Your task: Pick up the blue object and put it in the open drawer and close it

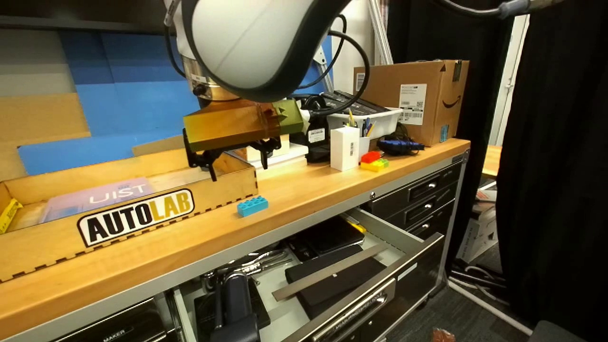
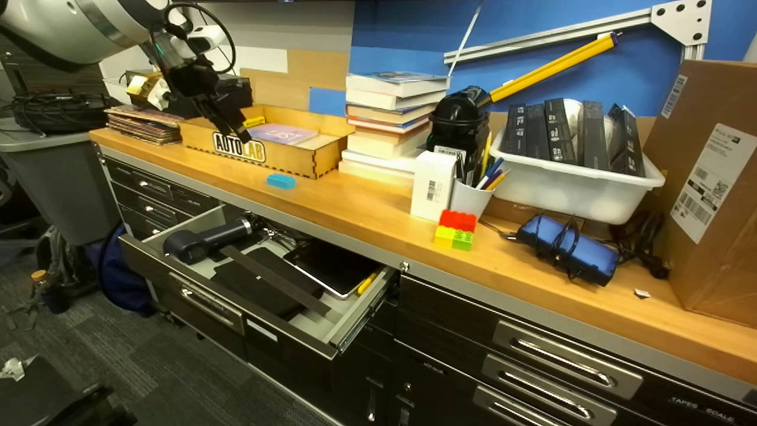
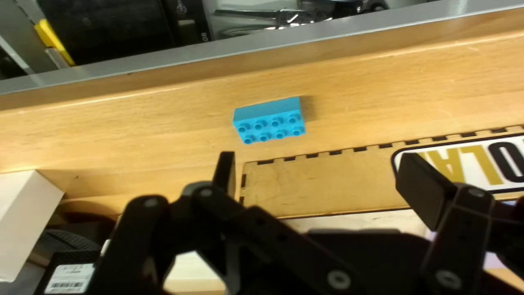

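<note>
The brick [image 3: 269,120], light blue and rectangular, has two rows of four round studs facing up; it sits on the desk [image 3: 135,131], just beside the box [image 1: 232,189]. The claw [image 3: 321,180] hangs above, jaws wide apart. The box's sticker [image 1: 137,217] reads "AUTOLAB", the purple sheet [image 2: 290,137] inside "UIST". The carton [image 1: 380,90] bears a smile-arrow logo; on the open drawer [image 1: 422,274], "MEASURING" shows, the rest blurred.

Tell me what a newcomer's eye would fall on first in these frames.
Probably the big white robot arm above the wooden bench top, its pincer open and holding nothing. Next, likely, the wide drawer pulled out beneath that top. The light-blue block also catches attention, lying near a corner of the AUTOLAB box, apart from it.
</note>
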### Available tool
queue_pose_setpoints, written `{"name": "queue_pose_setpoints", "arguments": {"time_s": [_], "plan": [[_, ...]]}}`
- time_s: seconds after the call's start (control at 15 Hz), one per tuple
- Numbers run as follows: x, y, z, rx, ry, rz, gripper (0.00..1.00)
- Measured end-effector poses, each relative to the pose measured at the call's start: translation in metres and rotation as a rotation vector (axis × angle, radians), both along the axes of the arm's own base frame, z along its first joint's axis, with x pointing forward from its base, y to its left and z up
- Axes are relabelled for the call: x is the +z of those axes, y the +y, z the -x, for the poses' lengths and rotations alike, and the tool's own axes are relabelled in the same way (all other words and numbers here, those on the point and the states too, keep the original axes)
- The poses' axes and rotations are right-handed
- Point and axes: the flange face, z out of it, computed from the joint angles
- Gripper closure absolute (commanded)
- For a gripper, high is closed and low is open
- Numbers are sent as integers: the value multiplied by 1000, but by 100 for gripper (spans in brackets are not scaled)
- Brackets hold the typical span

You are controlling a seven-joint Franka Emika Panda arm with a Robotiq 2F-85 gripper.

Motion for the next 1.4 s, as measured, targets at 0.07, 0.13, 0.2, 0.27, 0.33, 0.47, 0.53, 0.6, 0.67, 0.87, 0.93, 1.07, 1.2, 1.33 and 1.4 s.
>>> {"name": "queue_pose_setpoints", "arguments": {"time_s": [0.07,0.13,0.2,0.27,0.33,0.47,0.53,0.6,0.67,0.87,0.93,1.07,1.2,1.33,1.4], "plan": [[-4,-5,-2,-35,-7,26,0],[-8,-9,-5,-67,-9,52,0],[-12,-13,-10,-96,-13,74,0],[-17,-16,-17,-116,-16,94,0],[-23,-17,-23,-129,-13,110,0],[-35,-15,-35,-147,6,123,0],[-41,-13,-41,-151,17,121,0],[-47,-10,-47,-160,35,111,0],[-53,-7,-52,-167,61,91,0],[-67,-1,-66,-163,154,5,0],[-71,0,-70,-156,176,-14,0],[-75,-4,-79,-146,186,-15,0],[-79,-11,-88,-132,184,-4,0],[-81,-17,-96,-105,178,11,0],[-82,-20,-99,-89,179,19,0]]}}
